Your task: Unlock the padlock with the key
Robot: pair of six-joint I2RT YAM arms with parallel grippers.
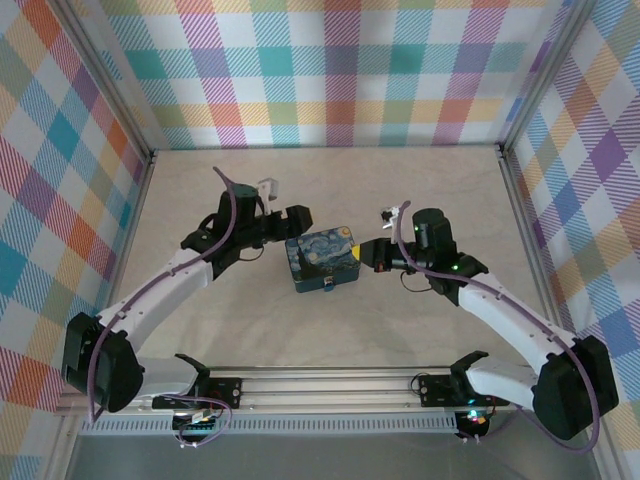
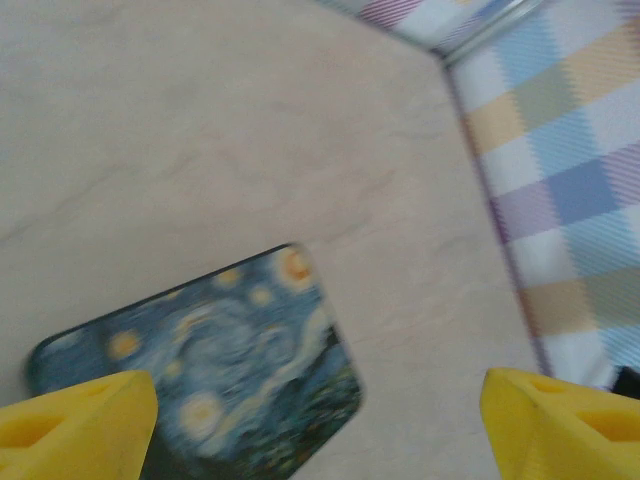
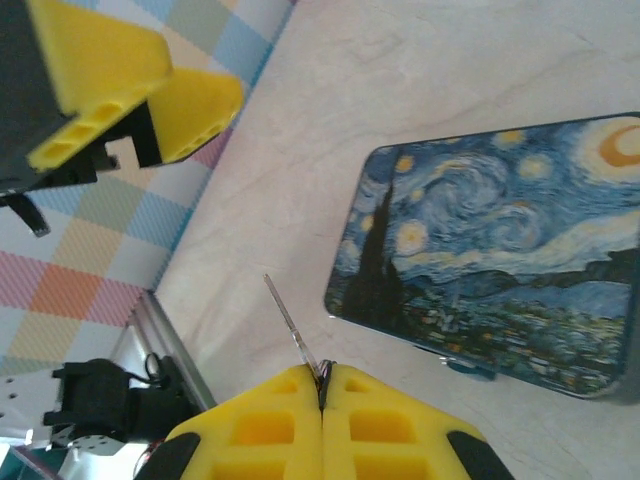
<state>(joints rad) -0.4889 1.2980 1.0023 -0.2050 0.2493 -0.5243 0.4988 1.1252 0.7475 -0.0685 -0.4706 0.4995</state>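
Observation:
The key (image 3: 291, 326) is a thin silvery blade sticking up out of my right gripper (image 3: 322, 388), whose yellow fingers are shut on it. That gripper (image 1: 370, 256) sits just right of the swirly blue-and-yellow painted tin (image 1: 321, 260). The padlock (image 3: 469, 368) peeks out as a small blue bit at the tin's near edge, also seen from above as the padlock (image 1: 327, 291). My left gripper (image 2: 320, 430) is open wide, its yellow fingers (image 2: 82, 424) spread over the tin's (image 2: 200, 365) corner with nothing between them. From above, the left gripper (image 1: 299, 221) hovers at the tin's far left corner.
The pale table (image 1: 330, 180) is ringed by plaid walls (image 1: 330, 70) with a metal frame post (image 1: 522, 190) at the right. The arms' base rail (image 1: 330, 385) runs along the near edge.

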